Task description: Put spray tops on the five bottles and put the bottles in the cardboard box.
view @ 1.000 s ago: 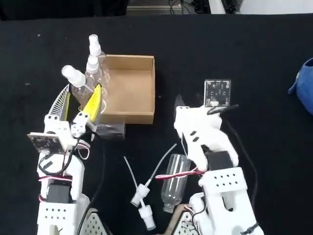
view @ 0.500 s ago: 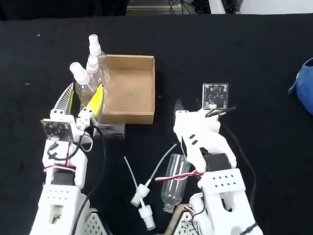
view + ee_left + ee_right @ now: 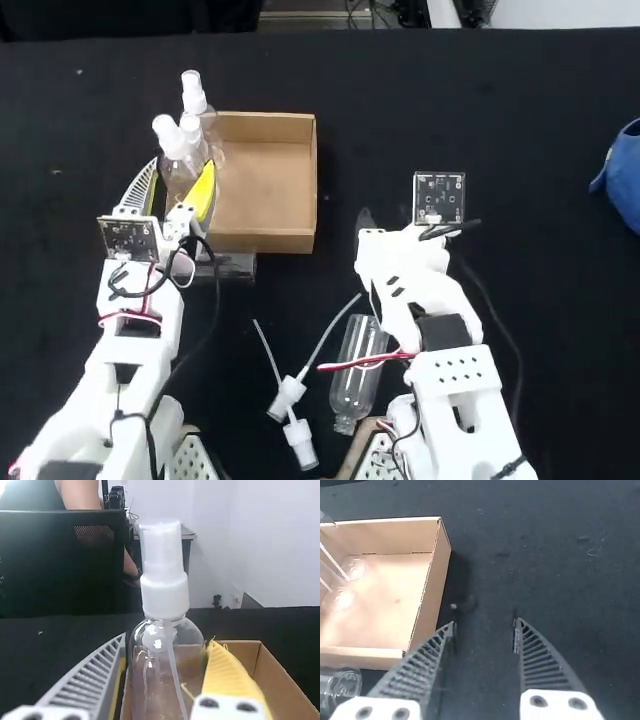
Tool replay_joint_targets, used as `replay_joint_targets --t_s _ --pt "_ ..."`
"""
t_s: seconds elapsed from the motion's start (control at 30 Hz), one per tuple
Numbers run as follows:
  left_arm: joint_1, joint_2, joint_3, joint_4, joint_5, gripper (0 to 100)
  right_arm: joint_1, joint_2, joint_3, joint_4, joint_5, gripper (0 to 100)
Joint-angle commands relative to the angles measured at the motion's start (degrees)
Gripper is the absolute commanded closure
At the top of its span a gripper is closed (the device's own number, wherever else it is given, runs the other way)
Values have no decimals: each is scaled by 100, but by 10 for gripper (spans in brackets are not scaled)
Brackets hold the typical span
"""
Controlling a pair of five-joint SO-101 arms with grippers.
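My left gripper (image 3: 182, 176) is shut on a clear bottle (image 3: 178, 165) that carries a white spray top (image 3: 162, 565). It holds the bottle upright at the left wall of the cardboard box (image 3: 268, 182). In the left wrist view the bottle (image 3: 162, 670) stands between the grey and yellow fingers (image 3: 225, 677). Two more topped bottles (image 3: 196, 112) stand in the box's left side. A bare bottle (image 3: 357, 372) lies beside the right arm's base, with two loose spray tops (image 3: 288, 400) next to it. My right gripper (image 3: 484, 625) hangs open above the mat, right of the box (image 3: 427, 605).
A clear bottle lies at the box's front left corner. A blue object (image 3: 622, 185) pokes in at the right edge. The black mat (image 3: 520, 130) stretches open behind and to the right of the right arm.
My left arm has carried the topped bottle forward and to the right, up to the box's left wall. The right arm has barely shifted.
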Motion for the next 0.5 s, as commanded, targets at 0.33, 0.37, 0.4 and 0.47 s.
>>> replay_joint_targets --t_s 0.33,0.37,0.4,0.47 --pt "-40 1354 -796 -791 -44 970 132 -110 -22 -185 -35 836" --pt "-40 1407 -769 -853 -62 970 132 -101 -22 -185 -35 836" --pt "-40 1442 -752 -897 -79 970 132 -101 -22 -185 -35 836" --pt "-48 1503 -743 -897 -79 970 132 -92 -22 -185 -35 836"
